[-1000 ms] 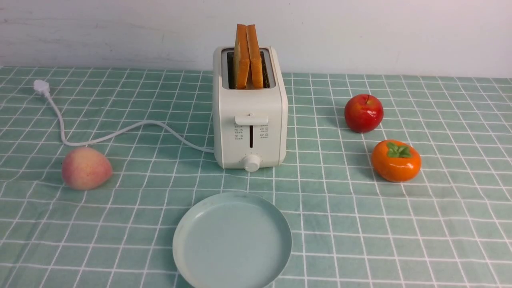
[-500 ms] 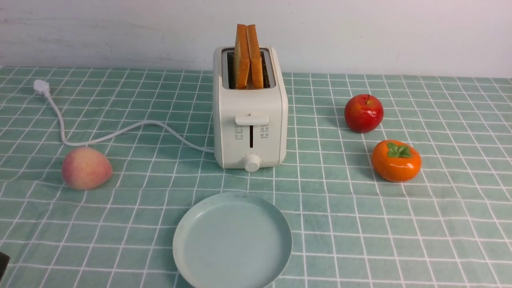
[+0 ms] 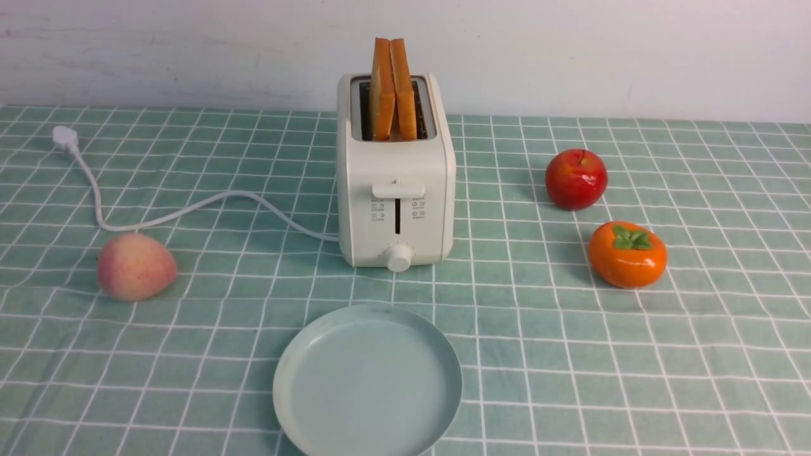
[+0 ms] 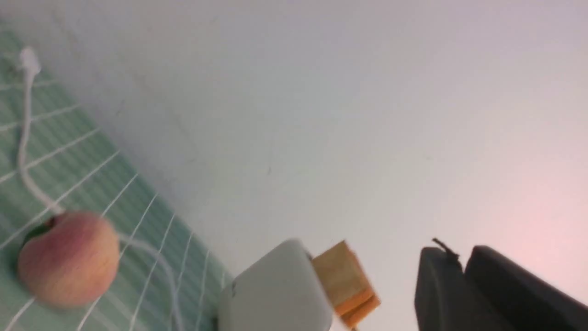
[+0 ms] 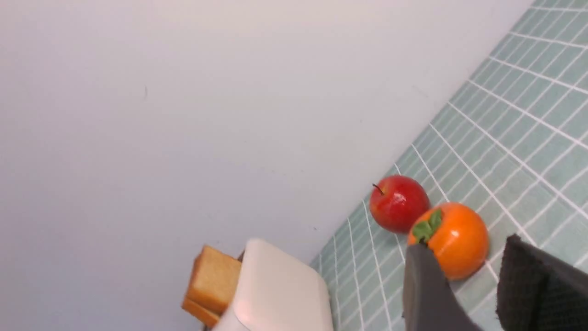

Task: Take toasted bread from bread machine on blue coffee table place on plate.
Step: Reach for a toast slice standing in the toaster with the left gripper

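Note:
The two slices of toasted bread (image 3: 393,88) stand upright, side by side, in the slots of the cream-white bread machine (image 3: 396,190) at the middle of the blue coffee table (image 3: 570,354). The pale blue-green plate (image 3: 367,386) lies bare in front of it. Neither gripper shows in the front view. In the blurred left wrist view my left gripper (image 4: 461,262) has its fingers together and holds nothing; the bread machine (image 4: 275,294) and toasted bread (image 4: 344,280) lie beyond it. My right gripper (image 5: 464,248) is open and empty, away from the bread machine (image 5: 275,294) and toasted bread (image 5: 213,280).
A peach (image 3: 136,266) lies left of the bread machine, by its white cord (image 3: 190,212) and plug (image 3: 63,136). A red apple (image 3: 575,178) and an orange persimmon (image 3: 627,253) lie on the right. The persimmon (image 5: 455,239) sits just beyond my right gripper's fingers. A white wall stands behind.
A dark part showed at the front view's lower left corner half a second ago and is gone now. The bread, bread machine and plate have not moved.

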Available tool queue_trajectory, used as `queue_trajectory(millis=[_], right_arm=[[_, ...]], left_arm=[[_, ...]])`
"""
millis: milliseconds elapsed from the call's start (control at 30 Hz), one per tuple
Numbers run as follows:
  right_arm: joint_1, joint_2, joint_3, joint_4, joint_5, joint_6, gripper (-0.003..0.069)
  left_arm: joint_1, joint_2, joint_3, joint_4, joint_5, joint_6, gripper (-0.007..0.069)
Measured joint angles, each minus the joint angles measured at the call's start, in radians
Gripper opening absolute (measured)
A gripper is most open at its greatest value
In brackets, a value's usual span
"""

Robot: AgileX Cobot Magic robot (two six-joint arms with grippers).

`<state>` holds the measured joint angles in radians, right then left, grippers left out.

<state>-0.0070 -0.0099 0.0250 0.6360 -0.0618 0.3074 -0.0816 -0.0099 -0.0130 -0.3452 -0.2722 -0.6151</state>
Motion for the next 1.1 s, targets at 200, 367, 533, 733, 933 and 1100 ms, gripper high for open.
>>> queue_trajectory(millis=[200, 367, 533, 733, 933, 1100], right_arm=[[0.017, 0.000, -0.083, 0.053, 0.071, 0.105, 0.0227], [0.066, 0.090, -0.429, -0.150, 0.476, 0.018, 0.0118], [0.071, 0.389, -0.741, -0.377, 0.932, -0.080, -0.0017], [0.071, 0.597, -0.791, -0.457, 1.130, -0.178, -0.0018], [0.071, 0.633, -0.791, -0.381, 1.099, -0.201, -0.0016], [0.071, 0.633, -0.791, -0.367, 1.046, -0.201, -0.0014]], left_arm=[[0.001, 0.074, -0.350, 0.176, 0.261, 0.002, -0.0014], [0.001, 0.356, -0.665, 0.283, 0.743, 0.056, -0.0014], [0.001, 0.785, -0.875, 0.219, 1.151, 0.274, -0.0014], [0.001, 1.110, -0.976, -0.033, 1.141, 0.560, -0.0014], [0.001, 1.335, -1.148, -0.311, 1.069, 0.835, -0.0014], [-0.019, 1.448, -1.283, -0.378, 1.048, 0.939, -0.0014]])
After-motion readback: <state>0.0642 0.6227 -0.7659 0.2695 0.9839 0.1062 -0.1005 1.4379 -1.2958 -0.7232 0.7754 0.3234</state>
